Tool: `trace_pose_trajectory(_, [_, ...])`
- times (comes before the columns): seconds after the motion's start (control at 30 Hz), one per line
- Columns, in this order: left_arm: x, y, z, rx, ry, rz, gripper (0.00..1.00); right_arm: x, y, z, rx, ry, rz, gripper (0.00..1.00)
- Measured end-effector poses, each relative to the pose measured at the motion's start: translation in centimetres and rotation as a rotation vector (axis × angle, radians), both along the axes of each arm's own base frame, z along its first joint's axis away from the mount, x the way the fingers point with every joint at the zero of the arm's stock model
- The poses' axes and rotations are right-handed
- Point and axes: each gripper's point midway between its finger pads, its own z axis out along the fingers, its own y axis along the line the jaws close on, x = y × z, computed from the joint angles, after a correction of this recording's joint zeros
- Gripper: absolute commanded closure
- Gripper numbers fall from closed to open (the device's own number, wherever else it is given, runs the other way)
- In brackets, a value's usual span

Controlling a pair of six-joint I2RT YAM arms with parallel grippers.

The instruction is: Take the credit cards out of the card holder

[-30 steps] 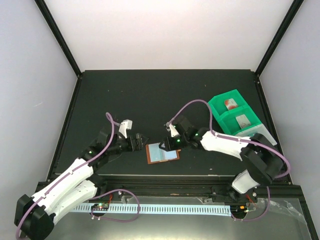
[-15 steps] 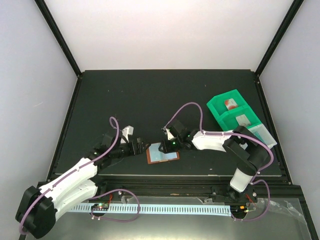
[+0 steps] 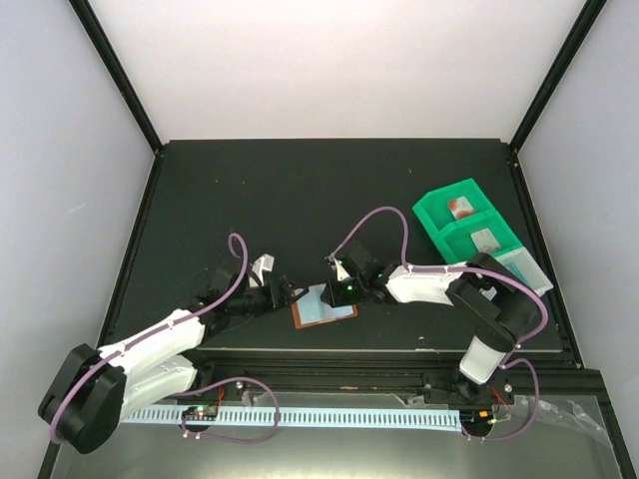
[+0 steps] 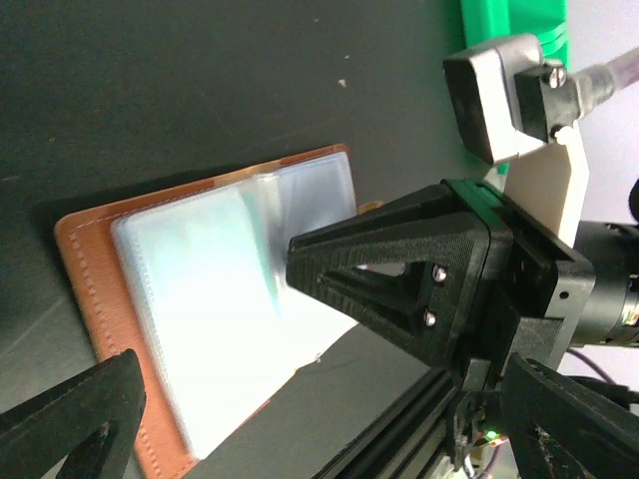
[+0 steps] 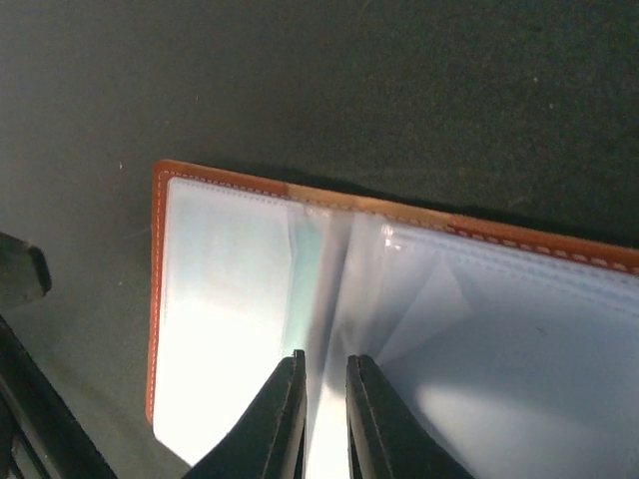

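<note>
The brown card holder (image 3: 321,305) lies open near the table's front edge, its shiny pale pockets facing up. My right gripper (image 3: 330,292) is low over its middle. In the right wrist view its jaws (image 5: 324,361) stand a narrow gap apart over the central fold of the holder (image 5: 230,289), and I cannot tell if they touch a sleeve. My left gripper (image 3: 286,292) is wide open at the holder's left edge (image 4: 190,289), holding nothing. A white card with a red mark (image 3: 460,207) and a greyish card (image 3: 485,239) lie in the green tray. No card shows in the holder's pockets.
The green compartmented tray (image 3: 431,215) stands at the right of the table, and its corner shows in the left wrist view (image 4: 509,20). The right gripper's black fingers (image 4: 399,279) fill the space just past the holder. The table's front rail runs close below.
My left gripper has slid right, up to the holder's left edge. My right gripper has settled lower over the holder's middle and has barely moved in the last half second.
</note>
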Motion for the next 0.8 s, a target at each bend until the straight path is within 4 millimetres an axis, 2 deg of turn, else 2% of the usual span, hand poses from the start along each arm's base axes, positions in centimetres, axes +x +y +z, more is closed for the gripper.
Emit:
trace_pose_trajectory(0.13, [0.1, -0.5, -0.1, -0.040, 0.009, -0.005, 0.01, -0.5, -0.3, 0.8, 0.014, 0.007, -0.002, 0.84])
trace_pose_trajectory(0.23, [-0.1, -0.8, -1.0, -0.053, 0.047, -0.017, 0.01, -0.6, 0.0, 1.4, 0.035, 0.011, 0.005, 0.84])
trace_pose_trajectory(0.4, [-0.2, -1.3, -1.7, -0.082, 0.090, -0.029, 0.01, -0.9, 0.1, 1.5, 0.043, 0.022, 0.013, 0.84])
trace_pose_trajectory(0.7, [0.0, -1.0, -1.8, -0.092, 0.093, -0.014, 0.05, -1.1, 0.6, -0.2, 0.043, 0.065, 0.021, 0.85])
trace_pose_trajectory(0.8, [0.1, -0.9, -1.8, -0.090, 0.091, -0.013, 0.05, -1.1, 0.7, -0.3, 0.051, 0.067, 0.019, 0.90])
